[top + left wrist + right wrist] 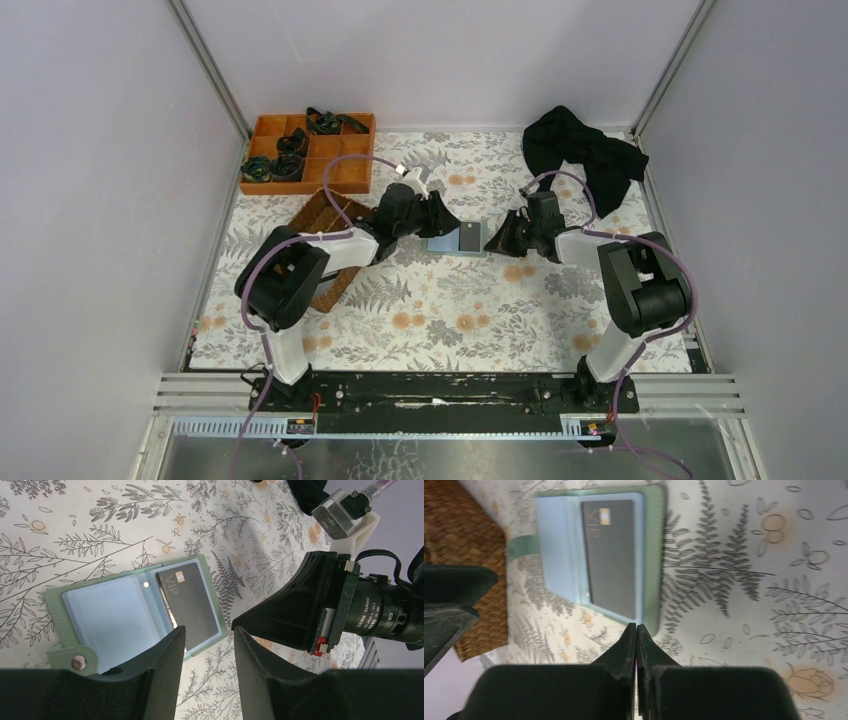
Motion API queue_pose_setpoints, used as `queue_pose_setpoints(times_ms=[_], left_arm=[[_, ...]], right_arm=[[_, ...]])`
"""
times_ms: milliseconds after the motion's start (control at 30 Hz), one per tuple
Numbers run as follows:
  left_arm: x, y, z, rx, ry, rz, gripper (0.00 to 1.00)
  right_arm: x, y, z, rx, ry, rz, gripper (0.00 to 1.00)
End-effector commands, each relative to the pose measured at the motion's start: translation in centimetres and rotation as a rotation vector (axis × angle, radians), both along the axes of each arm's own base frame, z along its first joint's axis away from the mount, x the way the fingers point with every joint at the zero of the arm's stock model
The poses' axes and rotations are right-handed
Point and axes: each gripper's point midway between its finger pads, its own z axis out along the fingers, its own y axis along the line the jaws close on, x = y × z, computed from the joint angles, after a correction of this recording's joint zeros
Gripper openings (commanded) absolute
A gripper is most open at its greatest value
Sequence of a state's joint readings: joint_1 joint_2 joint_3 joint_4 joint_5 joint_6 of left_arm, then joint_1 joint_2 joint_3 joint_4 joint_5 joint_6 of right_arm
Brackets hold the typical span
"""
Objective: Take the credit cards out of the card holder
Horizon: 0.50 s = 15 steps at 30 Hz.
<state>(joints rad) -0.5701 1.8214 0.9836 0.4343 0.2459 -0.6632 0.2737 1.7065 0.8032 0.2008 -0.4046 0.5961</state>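
Observation:
The card holder [457,240] lies open on the floral cloth between my two grippers, its light blue inside facing up. A dark credit card [187,605] marked VIP sits in its right half; it also shows in the right wrist view [609,555]. The left half [105,615] shows only pale blue sleeves. My left gripper [208,628] is open and empty at the holder's near edge, one finger over its corner. My right gripper [636,626] is shut and empty, its tips at the holder's [651,555] green rim. Other cards are hidden.
A brown wicker basket [325,250] lies under the left arm, and shows at the left of the right wrist view [464,555]. An orange divided tray [305,150] with dark items stands at the back left. A black cloth [585,150] lies at the back right.

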Motion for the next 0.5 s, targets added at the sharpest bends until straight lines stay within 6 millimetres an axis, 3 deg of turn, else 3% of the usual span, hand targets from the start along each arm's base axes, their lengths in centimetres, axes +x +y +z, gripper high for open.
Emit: queue_pose_setpoints(times_ms=[0,167,467], left_arm=[[0.3,-1.7,0.5,-0.085,-0.033,-0.091,0.48],[0.4,-2.0,-1.1,-0.089,0.002,-0.099,0.48],[0.4,-0.6,-3.5,-0.107,0.061,-0.068,0.46]], right_arm=[[1.9,-1.2,-0.1,-0.082,-0.037,-0.036,0.0],[1.8,-1.2,-1.3,-0.092,-0.006,-0.033,0.0],[1.4,-0.6,-2.1,-0.062,0.022,-0.008,0.0]])
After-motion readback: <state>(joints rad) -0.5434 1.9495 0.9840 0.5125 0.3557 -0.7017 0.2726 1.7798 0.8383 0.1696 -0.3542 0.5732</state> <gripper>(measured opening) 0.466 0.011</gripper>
